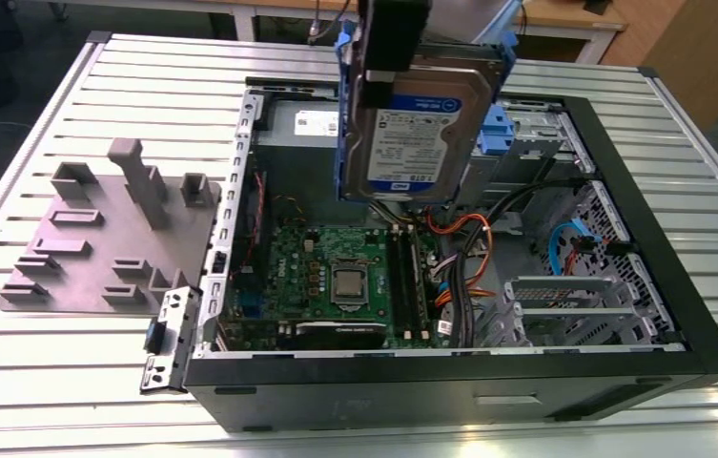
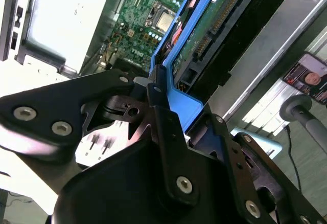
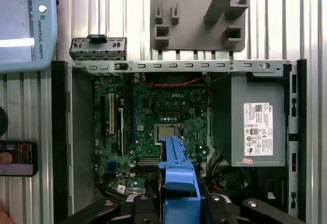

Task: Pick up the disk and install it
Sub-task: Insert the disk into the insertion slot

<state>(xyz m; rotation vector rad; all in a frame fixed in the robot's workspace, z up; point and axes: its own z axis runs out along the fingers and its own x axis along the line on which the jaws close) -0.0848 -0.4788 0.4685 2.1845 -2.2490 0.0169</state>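
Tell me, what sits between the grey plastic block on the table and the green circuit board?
The case's slotted metal edge separates the grey block from the green board, clearest in the first wrist view.

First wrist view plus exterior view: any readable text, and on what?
Disk: blue-and-white label marked 1.0TB, fine print too small to read.
Power supply sticker: white, rows of fine print, too small to read.
Motherboard: one white maker's mark near its edge by the fan; nothing else legible.
Teach pendant: maker's name in capitals along its edge.
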